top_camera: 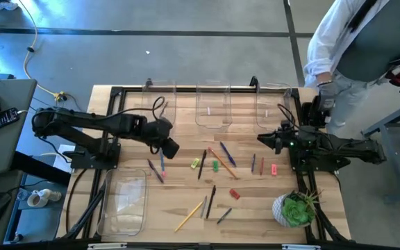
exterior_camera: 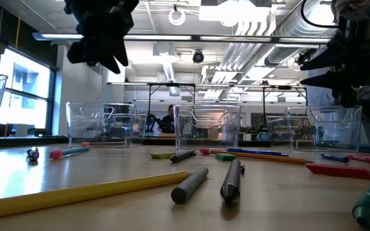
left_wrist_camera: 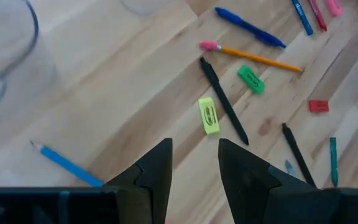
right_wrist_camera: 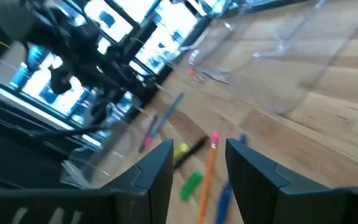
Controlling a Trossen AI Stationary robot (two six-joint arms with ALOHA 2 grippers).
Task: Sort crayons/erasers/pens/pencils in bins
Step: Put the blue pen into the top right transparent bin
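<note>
High view: clear long bin (top_camera: 125, 201) empty at near left corner of tabletop (top_camera: 186, 201). Pens, pencils, erasers scattered mid-tabletop. Left gripper (top_camera: 169, 147) above them, jaws parted, empty. Right gripper (top_camera: 264, 139) likewise. Three bins (top_camera: 212, 104) along far edge.

Left gripper (left_wrist_camera: 194, 168), right gripper (right_wrist_camera: 199, 165): fingers apart, raised, empty.

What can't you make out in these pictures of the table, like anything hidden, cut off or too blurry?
- High view: the person is cut off by the top and right edges.
- Low view: the left gripper is cropped by the top edge.
- Right wrist view: the bins and sticks beyond the right gripper are smeared by blur.
- Left wrist view: the blue pencil runs behind a finger.
</note>
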